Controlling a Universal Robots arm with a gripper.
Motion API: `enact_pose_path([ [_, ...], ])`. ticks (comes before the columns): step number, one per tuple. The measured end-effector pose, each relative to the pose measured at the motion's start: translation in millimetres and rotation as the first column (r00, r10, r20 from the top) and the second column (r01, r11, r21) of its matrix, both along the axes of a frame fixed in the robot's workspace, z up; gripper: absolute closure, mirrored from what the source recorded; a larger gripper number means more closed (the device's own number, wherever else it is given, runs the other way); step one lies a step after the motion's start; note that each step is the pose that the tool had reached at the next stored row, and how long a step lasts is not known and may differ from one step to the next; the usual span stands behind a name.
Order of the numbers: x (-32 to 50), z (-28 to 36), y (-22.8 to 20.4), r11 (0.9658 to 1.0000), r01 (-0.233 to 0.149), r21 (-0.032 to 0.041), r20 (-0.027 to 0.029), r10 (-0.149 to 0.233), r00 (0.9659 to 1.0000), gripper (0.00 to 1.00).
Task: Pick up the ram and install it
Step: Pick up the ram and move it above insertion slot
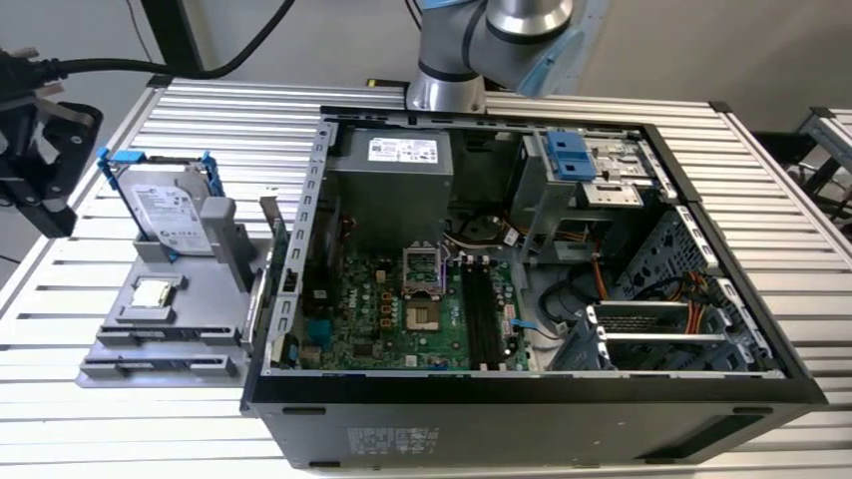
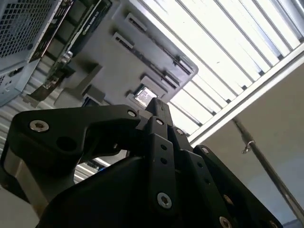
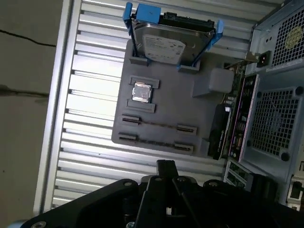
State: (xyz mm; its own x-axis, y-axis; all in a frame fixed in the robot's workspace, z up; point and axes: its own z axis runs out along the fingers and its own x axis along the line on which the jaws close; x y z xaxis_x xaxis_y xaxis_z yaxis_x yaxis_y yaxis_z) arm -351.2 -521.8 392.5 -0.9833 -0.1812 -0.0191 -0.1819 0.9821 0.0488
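In the first wrist view my gripper (image 3: 165, 165) hangs high above the table, short of the grey parts tray (image 3: 166, 109). In both wrist views its black fingers meet in one narrow tip with nothing between them; the second wrist view has that gripper (image 2: 159, 105) over the same tray. Two long dark flat sticks, which I take for the ram (image 3: 218, 130), stand on edge in paired holders at the tray's front in the exterior view. They are well apart from the gripper. The motherboard's long black slots (image 1: 482, 319) lie inside the open case.
The tray also holds a silver hard drive in a blue frame (image 3: 171, 45) and a small square chip (image 3: 141, 92). The open computer case (image 1: 533, 399) fills the slatted table's middle. A black mount with a thick cable (image 1: 40, 150) stands at the exterior view's left.
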Motion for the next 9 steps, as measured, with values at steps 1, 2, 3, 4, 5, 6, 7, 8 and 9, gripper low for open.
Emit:
enact_pose_path([
  [1, 0.0, 0.0, 0.0, 0.9998, -0.019, 0.0000, 0.0000, 0.019, 0.9998, 1.00],
  [2, 0.0, 0.0, 0.0, 0.9993, -0.037, 0.0000, 0.0000, 0.037, 0.9993, 1.00],
  [3, 0.0, 0.0, 0.0, 0.9985, -0.054, 0.0000, 0.0000, 0.054, 0.9985, 1.00],
  [4, 0.0, 0.0, 0.0, 0.9974, -0.072, 0.0000, 0.0000, 0.072, 0.9974, 1.00],
  [5, 0.0, 0.0, 0.0, 0.9961, -0.088, 0.0000, 0.0000, 0.088, 0.9961, 1.00],
  [6, 0.0, 0.0, 0.0, 0.9946, -0.104, 0.0000, 0.0000, 0.104, 0.9946, 1.00],
  [7, 0.0, 0.0, 0.0, 0.9931, -0.117, 0.0000, 0.0001, 0.117, 0.9931, 1.00],
  [8, 0.0, 0.0, 0.0, 0.9914, -0.131, 0.0000, 0.0000, 0.131, 0.9914, 1.00],
  [9, 0.0, 0.0, 0.0, 0.9896, -0.144, 0.0000, 0.0000, 0.144, 0.9896, 1.00],
])
